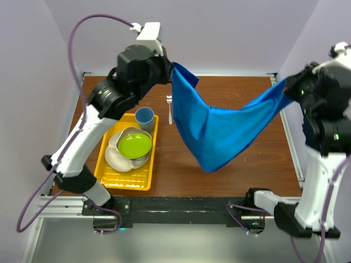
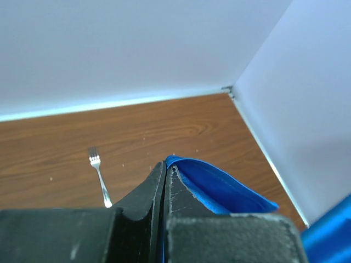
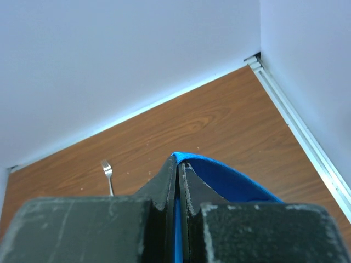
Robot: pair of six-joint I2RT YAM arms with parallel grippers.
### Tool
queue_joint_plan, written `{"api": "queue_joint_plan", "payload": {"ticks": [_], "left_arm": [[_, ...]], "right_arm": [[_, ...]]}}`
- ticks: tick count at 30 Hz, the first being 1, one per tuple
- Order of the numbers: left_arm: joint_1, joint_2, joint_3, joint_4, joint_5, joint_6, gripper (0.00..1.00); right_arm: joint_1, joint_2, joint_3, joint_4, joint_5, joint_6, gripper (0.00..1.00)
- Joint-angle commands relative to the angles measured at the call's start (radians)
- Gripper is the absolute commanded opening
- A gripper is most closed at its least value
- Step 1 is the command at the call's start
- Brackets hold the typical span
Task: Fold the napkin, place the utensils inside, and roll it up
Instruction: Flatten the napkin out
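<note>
Left gripper [image 1: 172, 70] and right gripper [image 1: 287, 83] are each pinching a corner of the blue napkin [image 1: 219, 131], which is hanging between them. Pale purple walls [image 1: 230, 33] are standing around the brown wooden table [image 1: 236, 178]. A yellow tray [image 1: 118, 176] is sitting on its left side, and the small fork [image 1: 170, 109] is lying on the bare wood near the back.

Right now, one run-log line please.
left gripper: shut on napkin | right gripper: shut on napkin | napkin: hanging between grippers | fork: on table
</note>
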Motion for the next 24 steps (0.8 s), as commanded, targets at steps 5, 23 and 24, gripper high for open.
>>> {"api": "queue_joint_plan", "payload": {"ticks": [5,23,24], "left_arm": [[0.035,-0.027,-0.052,0.042,0.042,-0.025,0.00],[0.082,-0.045,-0.756,-0.018,0.278,-0.056,0.10],[0.083,-0.008,-0.760,-0.042,0.292,-0.056,0.14]], "right_arm": [[0.000,0.043,0.111,-0.076,0.102,-0.016,0.00],[-0.004,0.118,-0.621,-0.260,0.234,0.059,0.47],[-0.003,0.141,-0.630,-0.262,0.222,0.059,0.63]]}}
